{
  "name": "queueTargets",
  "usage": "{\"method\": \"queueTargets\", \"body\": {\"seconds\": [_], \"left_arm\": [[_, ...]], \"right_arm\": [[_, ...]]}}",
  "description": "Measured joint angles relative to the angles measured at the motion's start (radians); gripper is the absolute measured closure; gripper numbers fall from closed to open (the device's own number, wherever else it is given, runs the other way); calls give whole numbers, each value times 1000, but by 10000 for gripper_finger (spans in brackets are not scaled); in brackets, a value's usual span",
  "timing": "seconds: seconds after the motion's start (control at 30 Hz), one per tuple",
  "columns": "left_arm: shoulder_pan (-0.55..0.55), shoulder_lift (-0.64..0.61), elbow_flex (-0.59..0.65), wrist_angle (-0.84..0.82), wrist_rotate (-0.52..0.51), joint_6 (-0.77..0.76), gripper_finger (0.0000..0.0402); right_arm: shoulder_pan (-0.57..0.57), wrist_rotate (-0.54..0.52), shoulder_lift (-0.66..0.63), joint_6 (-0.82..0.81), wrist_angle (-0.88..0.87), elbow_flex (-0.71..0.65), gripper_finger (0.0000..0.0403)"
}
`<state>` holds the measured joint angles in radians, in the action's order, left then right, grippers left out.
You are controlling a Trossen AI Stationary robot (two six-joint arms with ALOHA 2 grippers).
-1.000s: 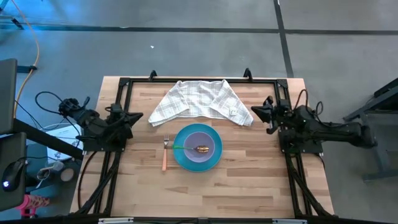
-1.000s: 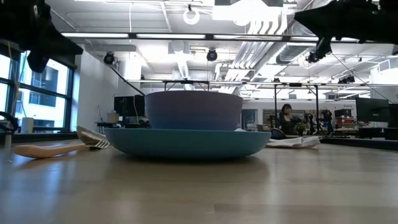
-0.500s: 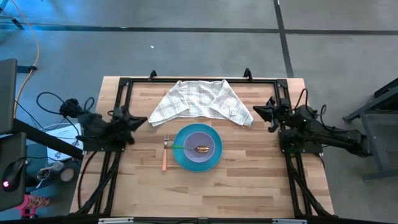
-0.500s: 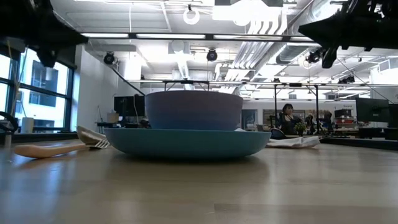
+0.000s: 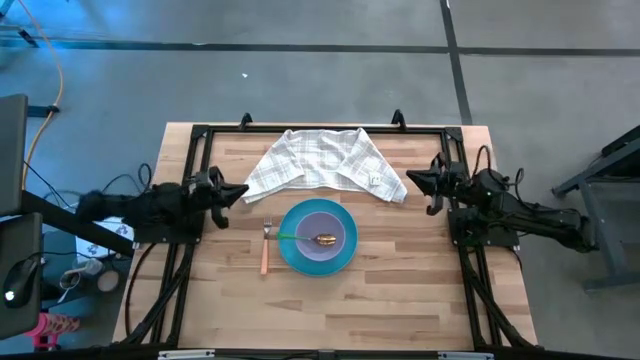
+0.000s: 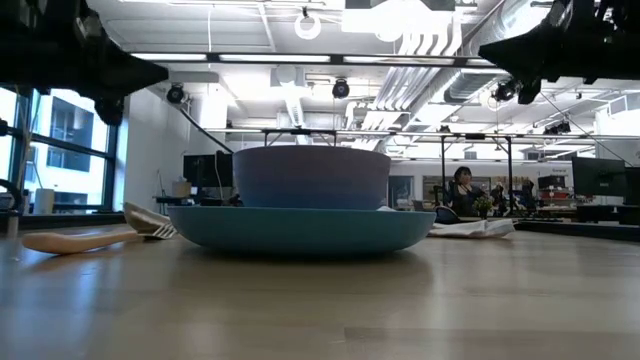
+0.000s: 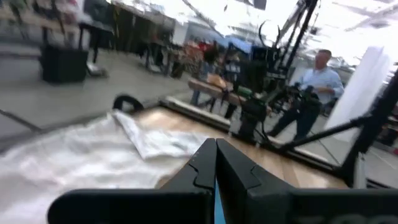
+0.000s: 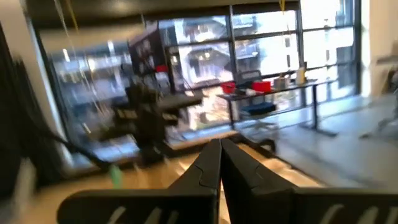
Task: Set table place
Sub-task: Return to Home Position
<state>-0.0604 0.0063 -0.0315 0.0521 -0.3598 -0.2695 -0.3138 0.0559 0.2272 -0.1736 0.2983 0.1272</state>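
While both arms wait at opposite sides of the bench [image 5: 400, 300], the place setting lies at its middle. The lavender bowl [image 5: 332, 222] stands on the blue plate [image 5: 300, 262]. The spoon [image 5: 310, 239] lies in the bowl with its green handle pointing toward the left arm's side. The orange-handled fork [image 5: 265, 250] lies just beside the plate on that side, apart from it. A white checked cloth [image 5: 320, 160] is crumpled beyond the plate near the far edge.

The left tool [image 5: 238, 193] hangs near the cloth's left corner, and the right tool [image 5: 412, 180] near its right corner. Bare wood lies open from the plate to the near edge and out to both sides.

Only the wrist views settle the grip: the left fingers [image 7: 199, 171] and the right fingers [image 8: 205, 169] are clenched together. The low view hides the spoon behind the bowl's wall and shows a person [image 6: 462, 185] among distant desks.
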Motion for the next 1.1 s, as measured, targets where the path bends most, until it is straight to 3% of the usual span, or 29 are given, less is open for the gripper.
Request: {"method": "queueTargets", "body": {"seconds": [0.07, 0.23, 0.57, 1.1], "left_arm": [[-81, 0, -1, -49, 108, -55, 401], [-189, 2, -1, -76, 284, -113, 402], [-202, 3, -1, -57, 281, -102, 401], [-202, 3, -1, -63, 277, -102, 401]], "right_arm": [[1, 2, 0, 97, -38, 0, 403], [22, -2, 1, 130, -102, 0, 403], [51, -30, 1, 242, -243, 0, 403], [58, -30, -8, -8, -336, 0, 403]]}}
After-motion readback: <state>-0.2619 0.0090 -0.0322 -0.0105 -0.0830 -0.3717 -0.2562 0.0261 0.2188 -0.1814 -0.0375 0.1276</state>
